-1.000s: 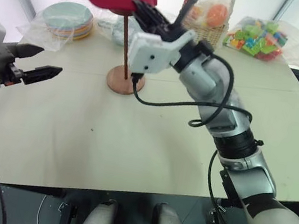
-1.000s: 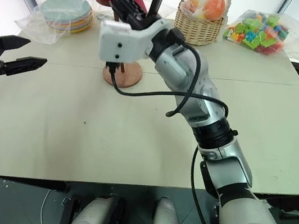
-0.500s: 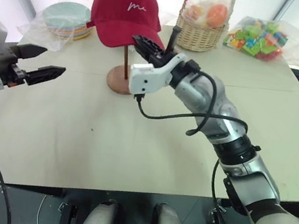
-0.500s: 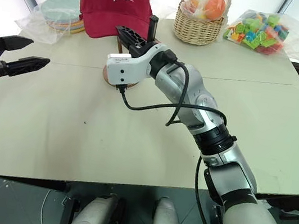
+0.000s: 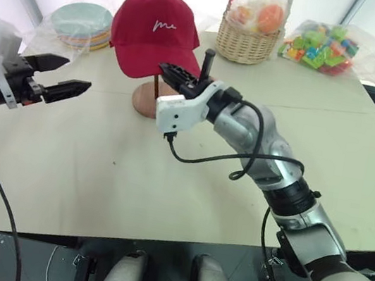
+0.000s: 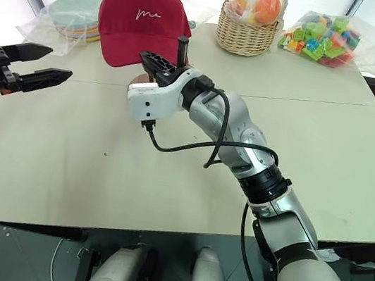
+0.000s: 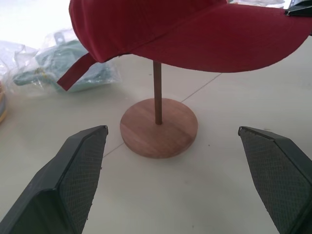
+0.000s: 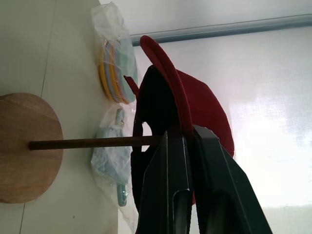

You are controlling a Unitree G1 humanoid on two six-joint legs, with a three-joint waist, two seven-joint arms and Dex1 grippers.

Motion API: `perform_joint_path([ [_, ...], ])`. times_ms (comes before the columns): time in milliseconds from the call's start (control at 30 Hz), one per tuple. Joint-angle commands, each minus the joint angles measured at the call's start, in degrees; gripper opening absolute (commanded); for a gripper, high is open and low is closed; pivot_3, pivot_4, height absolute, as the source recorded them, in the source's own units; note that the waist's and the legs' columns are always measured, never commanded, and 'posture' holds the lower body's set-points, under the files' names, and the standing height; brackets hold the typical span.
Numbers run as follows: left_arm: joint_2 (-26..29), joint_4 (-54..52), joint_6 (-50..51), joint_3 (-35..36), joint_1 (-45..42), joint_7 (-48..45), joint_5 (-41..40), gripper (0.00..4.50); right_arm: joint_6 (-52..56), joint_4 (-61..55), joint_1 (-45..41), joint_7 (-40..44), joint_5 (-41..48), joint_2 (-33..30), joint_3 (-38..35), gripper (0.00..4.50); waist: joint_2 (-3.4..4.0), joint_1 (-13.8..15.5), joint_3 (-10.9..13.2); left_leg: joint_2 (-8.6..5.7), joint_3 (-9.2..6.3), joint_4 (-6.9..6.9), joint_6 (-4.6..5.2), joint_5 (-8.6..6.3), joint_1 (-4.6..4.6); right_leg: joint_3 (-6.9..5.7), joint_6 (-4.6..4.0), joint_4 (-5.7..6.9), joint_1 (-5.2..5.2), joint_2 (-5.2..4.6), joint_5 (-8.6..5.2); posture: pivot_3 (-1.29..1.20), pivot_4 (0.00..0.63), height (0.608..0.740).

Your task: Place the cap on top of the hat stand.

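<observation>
Since a second ago I have brought the cap (image 5: 153,32) down with my right gripper (image 5: 171,74), and its crown now sits over the hat stand (image 7: 158,124), whose rod runs up inside it. My right jaws are clamped shut on the brim; my left gripper (image 5: 64,74) hangs spread wide and empty, off to the side. To finish well, I judge I should check the crown rests centred on the hidden disc, then part my fingers slowly so the brim doesn't tug sideways. Count: one cap, one stand, one wicker basket (image 5: 249,42), one stack of plates (image 5: 81,24).

Right hand (image 5: 173,74) pinched closed, left hand (image 5: 68,75) spread
</observation>
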Motion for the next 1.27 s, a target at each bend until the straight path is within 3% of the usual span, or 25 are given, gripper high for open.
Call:
perform_joint_path([
  [33, 0.41, -0.31, -1.01, 0.76, -1.07, -0.22, 0.02, 4.50, -0.24, -2.22, -0.25, -0.25, 0.23, 1.06, -0.19, 1.06, 0.00, 0.01, 0.00, 0.00, 0.00, 0.00, 0.00, 0.00, 0.00, 0.00, 0.00, 0.00, 0.00, 0.00, 0.00, 0.00, 0.150, 0.740],
  [267, -0.12, -0.23, -0.86, 1.35, -1.03, -0.34, -0.45, 4.50, -1.12, -2.50, 0.31, 1.40, 2.45, 1.78, -0.08, 4.47, 0.00, 0.10, 0.00, 0.00, -0.01, 0.01, 0.00, 0.00, 0.00, -0.01, 0.00, 0.00, 0.02, 0.00, 0.00, 0.00, 0.150, 0.740],
  [567, -0.69, 1.38, -0.57, 1.07, -2.71, -0.79, -0.84, 4.50, 0.32, -6.68, 3.23, 11.14, 19.96, 2.36, -4.68, 4.47, -0.03, 0.18, 0.01, 0.00, -0.04, 0.02, 0.00, 0.00, 0.00, -0.03, 0.00, -0.02, 0.04, 0.00, 0.00, 0.00, 0.150, 0.740],
  [733, -0.44, 1.84, -0.25, 1.05, -2.80, -1.71, -0.88, 4.50, 15.28, -13.70, 2.78, 17.94, 38.06, 0.65, -16.15, 4.47, -0.03, 0.31, 0.02, 0.00, -0.09, 0.03, 0.01, 0.00, 0.00, -0.06, 0.00, -0.03, 0.08, -0.02, 0.00, 0.00, 0.150, 0.740],
  [900, 0.58, 2.35, -0.71, 1.04, -0.69, -2.38, 0.65, 4.50, 38.13, -17.06, 0.33, 29.11, 57.86, -14.31, -30.82, 4.47, -0.02, 0.79, 0.04, 0.00, -0.09, 0.02, 0.06, -0.03, -0.01, -0.08, 0.00, -0.12, 0.12, -0.04, 0.00, 0.00, 0.150, 0.740],
  [1000, -0.09, 3.58, -2.39, 1.09, 0.13, -1.04, 2.29, 4.50, 47.24, -13.11, 1.61, 34.33, 64.58, -23.39, -34.94, 4.47, -0.03, 1.21, 0.04, 0.01, -0.09, -0.01, 0.30, -0.17, 0.00, -0.08, 0.00, -0.19, 0.14, -0.06, 0.00, 0.00, 0.150, 0.740],
  [1100, -2.97, 5.43, -4.84, 1.13, 0.76, 3.17, 4.58, 4.50, 47.02, -5.38, 3.82, 36.60, 65.53, -28.66, -36.72, 4.47, -0.03, 1.44, 0.04, 0.04, -0.03, -0.02, 0.40, -0.23, 0.05, -0.07, 0.00, -0.22, 0.18, -0.10, 0.00, 0.00, 0.150, 0.740],
  [1267, -7.92, 1.68, -6.05, 1.51, 4.66, 8.04, 5.30, 4.50, 40.88, 5.80, 5.20, 36.66, 63.65, -31.45, -37.03, 4.47, -0.02, 1.52, 0.05, 0.04, 0.09, -0.02, 0.41, -0.24, 0.08, 0.01, 0.01, -0.20, 0.14, -0.21, 0.00, 0.00, 0.150, 0.740],
])
